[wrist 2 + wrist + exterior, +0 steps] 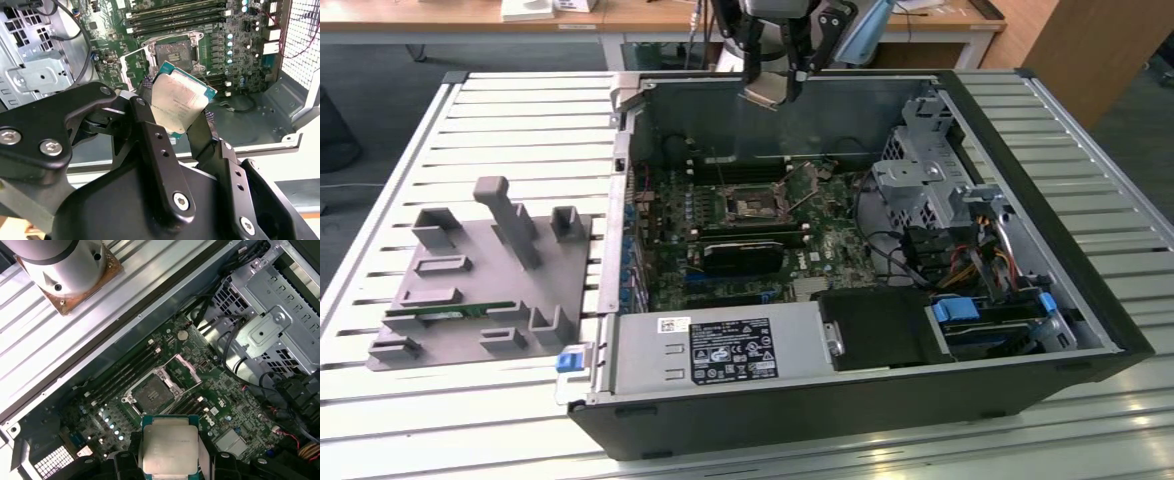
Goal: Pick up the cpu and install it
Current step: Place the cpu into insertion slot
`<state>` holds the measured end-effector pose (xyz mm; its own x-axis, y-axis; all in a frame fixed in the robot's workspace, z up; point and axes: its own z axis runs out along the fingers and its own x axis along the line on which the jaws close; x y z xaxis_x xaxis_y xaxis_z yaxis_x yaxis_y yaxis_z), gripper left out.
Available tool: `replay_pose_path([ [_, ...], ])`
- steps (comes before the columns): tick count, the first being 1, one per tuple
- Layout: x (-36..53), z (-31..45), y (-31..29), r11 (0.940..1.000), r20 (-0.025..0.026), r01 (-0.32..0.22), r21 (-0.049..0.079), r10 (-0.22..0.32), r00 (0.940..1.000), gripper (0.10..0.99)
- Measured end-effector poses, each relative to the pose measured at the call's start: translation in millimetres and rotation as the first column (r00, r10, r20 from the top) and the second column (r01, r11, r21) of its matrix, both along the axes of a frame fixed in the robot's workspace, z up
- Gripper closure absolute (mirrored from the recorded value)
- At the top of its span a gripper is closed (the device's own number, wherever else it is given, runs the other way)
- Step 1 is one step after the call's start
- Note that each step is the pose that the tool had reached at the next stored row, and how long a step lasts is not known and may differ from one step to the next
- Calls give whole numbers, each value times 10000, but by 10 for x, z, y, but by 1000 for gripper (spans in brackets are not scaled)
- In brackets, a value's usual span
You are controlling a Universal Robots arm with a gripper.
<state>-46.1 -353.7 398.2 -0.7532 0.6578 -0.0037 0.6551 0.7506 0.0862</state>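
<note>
Silver-topped cpu (177, 102): we see it tilted in the air above the open case, a green border round its lid, well apart from the board below
Black gripper (175, 114): its two fingers (204, 132) are closed against opposite edges of the cpu and grip nothing else; in the exterior view it hangs over the case's far wall
Writing on the cpu: faint dark print across the lid, which we cannot make out
Open socket (152, 395): its metal frame is swung up, on the green motherboard (225, 405), between rows of memory slots
Tower case (881, 410): black, lying on its side
White label (727, 355): printed sticker on the grey power supply, left unread by us
Grey fixture (480, 290): on the slatted metal table (400, 150), at the exterior view's left of the case, a green memory stick (440, 312) lying in it
</note>
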Motion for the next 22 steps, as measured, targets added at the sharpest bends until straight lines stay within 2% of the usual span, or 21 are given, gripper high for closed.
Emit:
replay_pose_path([
  [7,0,-1,0,9986,0,521,0,-521,9986,557],
  [15,0,-1,0,9937,0,1123,0,-1123,9937,557],
  [16,0,-2,0,9889,0,1487,0,-1487,9889,557],
  [22,0,-3,0,9814,0,1920,-1,-1920,9814,557],
])
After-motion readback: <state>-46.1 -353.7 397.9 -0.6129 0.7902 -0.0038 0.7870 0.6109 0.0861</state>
